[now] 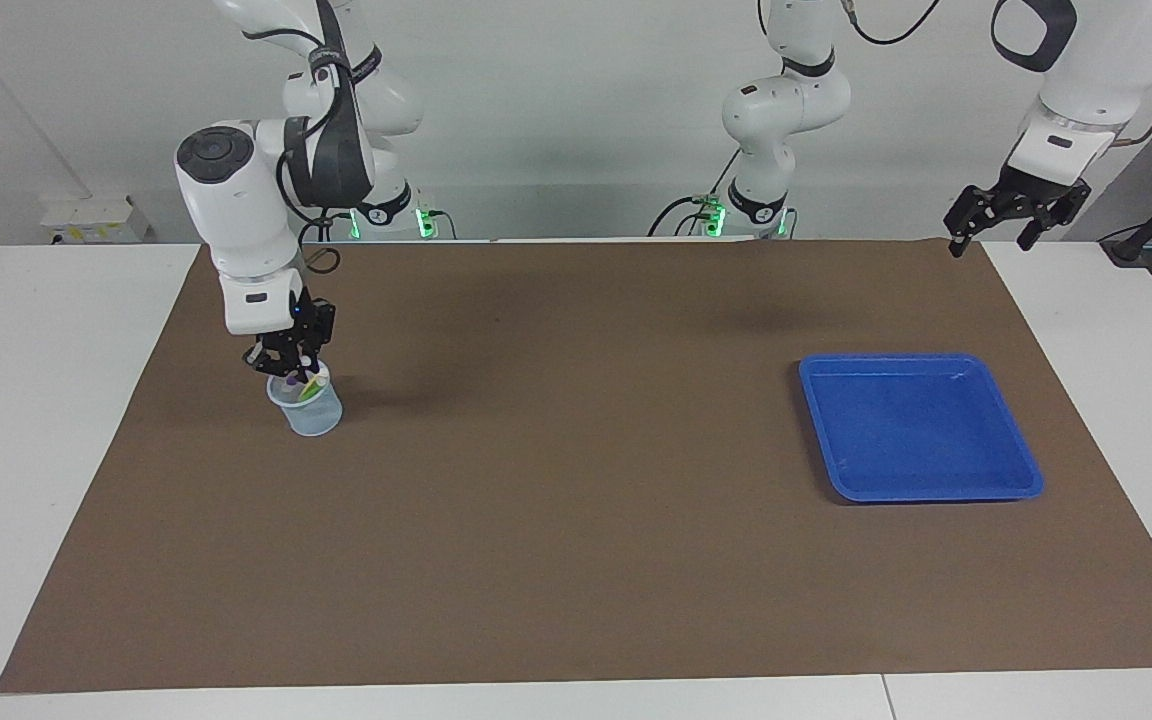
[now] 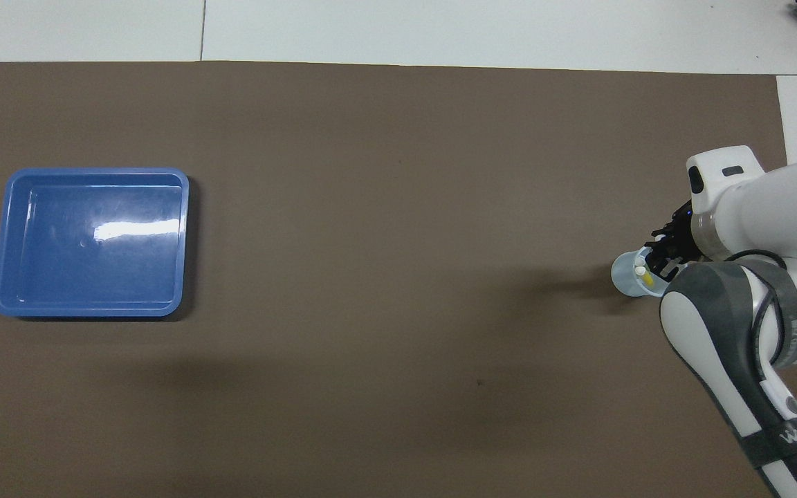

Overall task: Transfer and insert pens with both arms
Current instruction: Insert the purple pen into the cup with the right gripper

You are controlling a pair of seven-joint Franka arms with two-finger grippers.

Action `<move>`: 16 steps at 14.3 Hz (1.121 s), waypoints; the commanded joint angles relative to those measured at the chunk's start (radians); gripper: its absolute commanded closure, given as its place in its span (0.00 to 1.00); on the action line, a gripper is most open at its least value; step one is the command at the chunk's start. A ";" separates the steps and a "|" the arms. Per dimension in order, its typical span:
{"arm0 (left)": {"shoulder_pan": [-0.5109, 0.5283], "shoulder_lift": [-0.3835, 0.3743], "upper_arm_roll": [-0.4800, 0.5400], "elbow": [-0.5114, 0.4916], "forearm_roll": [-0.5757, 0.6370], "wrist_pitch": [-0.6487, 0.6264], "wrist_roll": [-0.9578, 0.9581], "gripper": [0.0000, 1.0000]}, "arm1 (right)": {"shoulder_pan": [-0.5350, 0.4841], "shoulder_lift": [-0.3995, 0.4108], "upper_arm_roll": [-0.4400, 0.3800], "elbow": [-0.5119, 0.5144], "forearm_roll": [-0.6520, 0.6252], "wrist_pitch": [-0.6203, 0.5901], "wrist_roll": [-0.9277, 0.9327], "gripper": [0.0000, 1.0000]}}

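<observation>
A small clear cup (image 1: 308,412) stands on the brown mat toward the right arm's end of the table; it also shows in the overhead view (image 2: 628,275). Pens stand in it: a purple one (image 1: 291,381), a green one (image 1: 312,391) and a yellow one (image 2: 647,281) with a whitish cap. My right gripper (image 1: 290,364) points down at the cup's mouth, right over the pens. It most likely grips one. My left gripper (image 1: 996,238) hangs open and empty in the air over the mat's corner at the left arm's end, where that arm waits.
An empty blue tray (image 1: 916,430) lies on the mat toward the left arm's end; it also shows in the overhead view (image 2: 94,242). Two smaller white arm bases with green lights (image 1: 416,215) stand at the robots' edge of the table. White table borders the mat.
</observation>
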 commanded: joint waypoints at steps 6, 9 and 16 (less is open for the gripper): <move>-0.315 0.063 0.266 0.094 0.055 -0.049 -0.015 0.00 | -0.020 -0.013 0.018 -0.028 0.036 0.037 0.021 0.00; -0.346 0.114 0.290 0.165 0.055 -0.090 -0.015 0.00 | -0.012 -0.014 0.018 0.012 0.037 0.012 0.023 0.00; -0.347 0.209 0.243 0.253 0.042 -0.124 -0.012 0.00 | -0.007 -0.054 0.076 0.114 0.037 -0.220 0.329 0.00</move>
